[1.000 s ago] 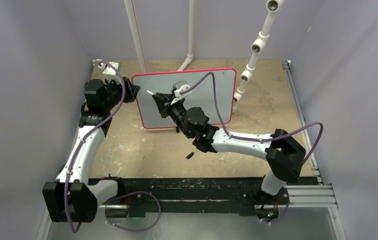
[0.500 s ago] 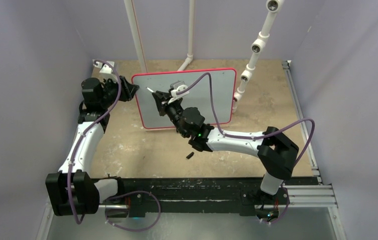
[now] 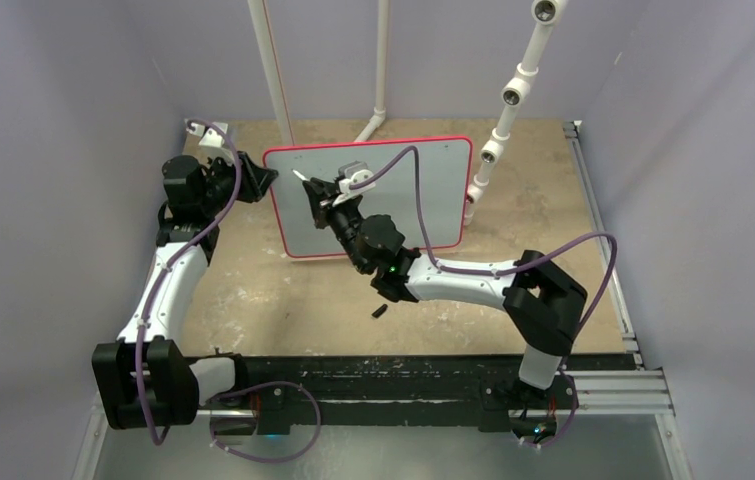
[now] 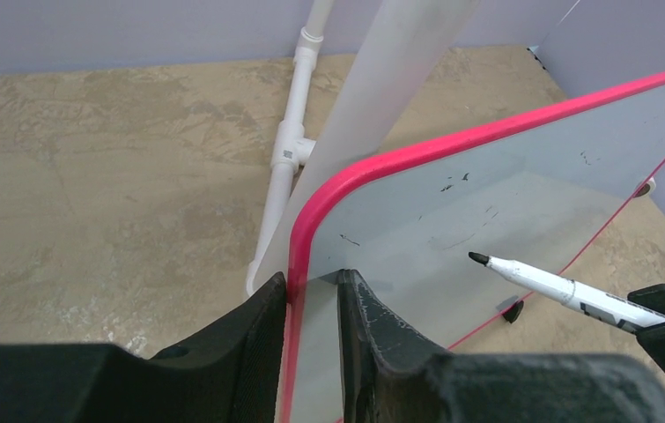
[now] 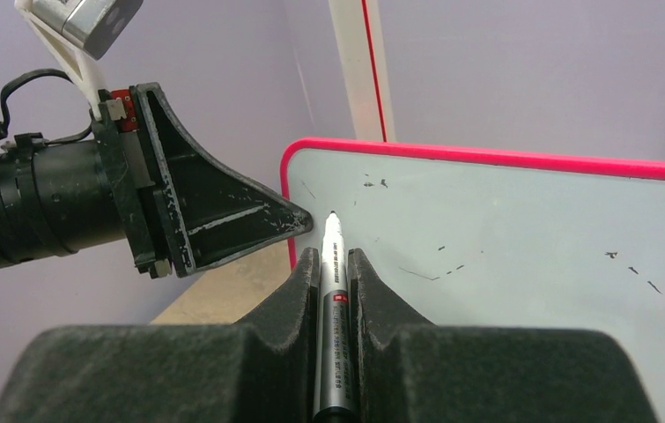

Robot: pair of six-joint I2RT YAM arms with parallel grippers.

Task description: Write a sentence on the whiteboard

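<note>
I'm ready to start writing. My right claw [image 5: 333,256] squeezes the marker [image 5: 336,326]. My left claw [image 4: 313,282] hugs the whiteboard [image 4: 505,185] edge, but I can't tell how tight. Next, touch the tip down.

QA: What can't you get here?

Me: Overhead, my right arm [image 3: 453,278] covers the middle of the glossy white rectangular board with the red-pink rim [image 3: 438,190]; any writing there is too small for me. Small black object [image 3: 379,311] on the tan tabletop [image 3: 253,280], can't identify.

QA: Wrist feeds?

Me: Thin black marker strokes [image 5: 418,275] are scattered bits, unreadable. Board runs off the right edge in both. White marker pen with a black tip [image 5: 332,238]: rear buried in the right gripper [image 5: 333,257], barrel print too tiny. Tip touching the board? Can't tell. Left gripper [image 4: 311,280] straddles the rim; whether its pads press it, can't tell.
</note>
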